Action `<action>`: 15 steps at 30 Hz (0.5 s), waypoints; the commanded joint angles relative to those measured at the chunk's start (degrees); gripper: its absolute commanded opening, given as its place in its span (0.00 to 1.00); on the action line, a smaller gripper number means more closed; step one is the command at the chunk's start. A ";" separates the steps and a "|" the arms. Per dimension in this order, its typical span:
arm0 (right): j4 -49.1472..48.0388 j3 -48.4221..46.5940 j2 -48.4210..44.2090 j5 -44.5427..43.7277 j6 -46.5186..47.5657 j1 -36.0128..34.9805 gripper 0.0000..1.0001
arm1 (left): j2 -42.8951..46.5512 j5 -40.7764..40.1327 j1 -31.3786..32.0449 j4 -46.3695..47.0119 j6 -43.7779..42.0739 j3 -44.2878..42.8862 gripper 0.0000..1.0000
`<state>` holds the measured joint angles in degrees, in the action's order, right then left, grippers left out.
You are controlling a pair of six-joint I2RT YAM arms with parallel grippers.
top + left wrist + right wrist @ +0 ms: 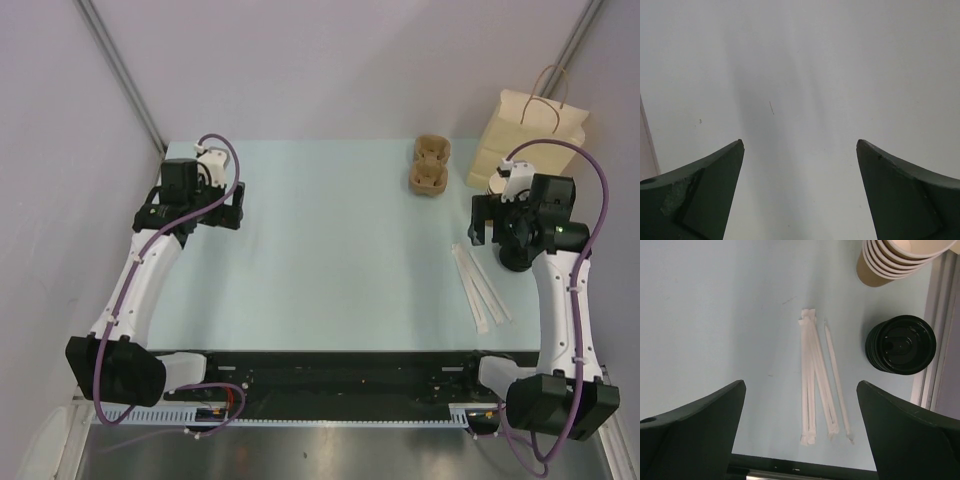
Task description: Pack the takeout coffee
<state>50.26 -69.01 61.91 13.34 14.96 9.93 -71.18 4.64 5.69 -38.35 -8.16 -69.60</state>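
A nested stack of several brown kraft-paper cups (892, 262), white inside, stands at the top right of the right wrist view. In the top view my right arm mostly hides it. My right gripper (800, 382) is open and empty, above the table over the white wrapped straws (817, 380), short of the cups. In the top view the right gripper (482, 218) is at the right side, near the tan paper bag (527, 135). My left gripper (228, 207) is open and empty at the far left. Its wrist view shows only bare table between its fingers (705, 195).
A stack of black lids (901, 344) sits beside the cups, near the table's right edge. A brown pulp cup carrier (431, 165) lies at the back, left of the bag. The straws (482, 285) lie at front right. A dark rail runs along the near edge (340, 370).
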 commanded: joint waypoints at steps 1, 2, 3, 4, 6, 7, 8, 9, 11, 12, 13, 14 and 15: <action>-4.11 -3.75 3.03 -2.88 -1.95 2.19 1.00 | 1.39 -0.51 0.55 2.40 -0.10 -3.08 1.00; -4.64 -4.54 3.74 -2.71 -3.17 2.89 1.00 | 1.48 -0.43 0.63 2.92 -0.01 -3.34 1.00; -4.73 -5.94 5.57 -1.93 -3.79 3.59 1.00 | 1.57 -0.08 0.63 3.19 -0.10 -3.78 0.99; -4.91 -6.91 6.46 -1.40 -4.58 5.60 1.00 | 1.65 0.27 0.72 3.37 -0.27 -4.05 1.00; -5.61 -9.28 8.39 0.62 -6.69 7.90 1.00 | 1.92 1.15 1.07 4.15 -0.27 -4.31 0.99; -5.96 -10.08 10.40 1.07 -7.48 9.82 1.00 | 2.01 1.77 1.33 4.42 -0.10 -4.49 0.99; -6.14 -10.70 11.29 1.33 -8.88 10.80 1.00 | 2.09 2.29 1.42 4.77 -0.19 -4.58 1.00; -6.40 -12.18 12.26 1.42 -9.59 11.50 1.00 | 2.01 3.26 1.69 5.03 -0.27 -4.75 0.99; -7.28 -13.60 15.25 0.99 -10.74 13.00 0.98 | 1.92 4.31 2.48 5.91 -0.36 -5.01 1.00; -7.54 -14.30 16.39 0.55 -11.70 13.35 0.97 | 1.83 4.84 2.92 6.26 -0.36 -4.93 0.99; -8.24 -15.61 18.14 0.28 -12.23 13.88 0.94 | 1.74 5.80 3.79 6.62 -0.36 -4.93 1.00; -8.60 -16.23 19.20 -0.16 -12.67 14.06 0.92 | 1.22 5.99 4.32 7.66 -0.19 -4.93 0.99; -8.95 -16.68 20.08 -0.42 -13.72 14.23 0.89 | 0.87 6.08 4.93 8.02 -0.19 -5.01 1.00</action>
<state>44.93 -81.65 78.67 13.52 5.85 23.33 -70.83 7.49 8.21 -34.46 -8.08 -71.99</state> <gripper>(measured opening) 0.933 0.994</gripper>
